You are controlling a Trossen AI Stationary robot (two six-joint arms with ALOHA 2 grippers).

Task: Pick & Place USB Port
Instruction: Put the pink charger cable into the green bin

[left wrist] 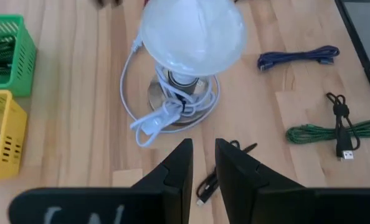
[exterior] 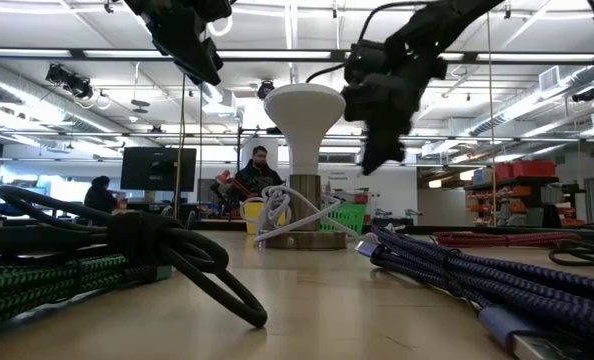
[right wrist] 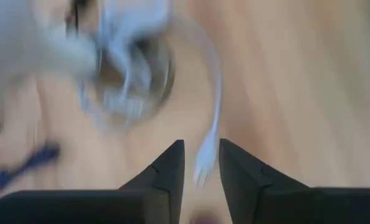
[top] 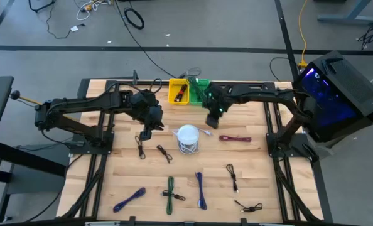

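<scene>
Your left gripper (top: 144, 134) hangs idle, fingers narrowly parted and empty, left of the white lamp (top: 188, 138). Your right gripper (right wrist: 201, 163) is slightly open and holds nothing; the lamp's white mains plug (right wrist: 203, 160) lies just ahead between its tips. Move right to the maroon cable, open and descend, then close squarely on its body.

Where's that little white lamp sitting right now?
In the high view, the white lamp stands mid-table, with its white cord coiled round its base, between both arms and left of the maroon cable.
</scene>
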